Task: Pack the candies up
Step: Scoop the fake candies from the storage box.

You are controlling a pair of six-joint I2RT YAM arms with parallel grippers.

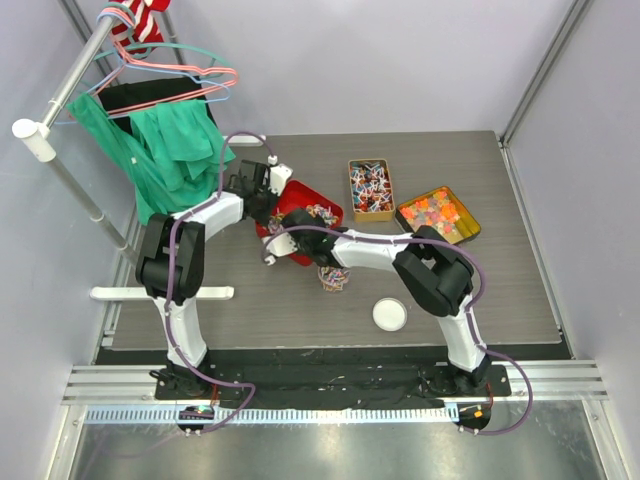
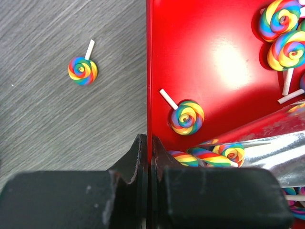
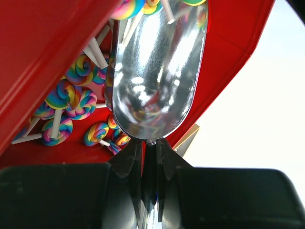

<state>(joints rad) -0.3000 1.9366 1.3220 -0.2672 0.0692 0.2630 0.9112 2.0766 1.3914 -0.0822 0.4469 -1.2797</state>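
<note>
The candies are rainbow-swirl lollipops (image 2: 187, 117) on white sticks, heaped in a red tray (image 2: 214, 57) left of the table's centre (image 1: 295, 198). My left gripper (image 2: 148, 140) is shut on the tray's side wall, one finger inside and one outside. My right gripper (image 3: 148, 145) is shut on the handle of a shiny metal scoop (image 3: 157, 71), whose bowl lies inside the tray among the lollipops (image 3: 71, 102). The bowl holds a few lollipops, with its far tip at the pile. One lollipop (image 2: 83, 70) lies loose on the table outside the tray.
A small clear cup (image 1: 335, 278) holding some candies stands just in front of the tray, with a white lid (image 1: 390, 314) nearer the right arm's base. Two open tins of other sweets (image 1: 371, 188) (image 1: 438, 213) sit at the back right. A clothes rack with green cloth (image 1: 170, 140) stands at the left.
</note>
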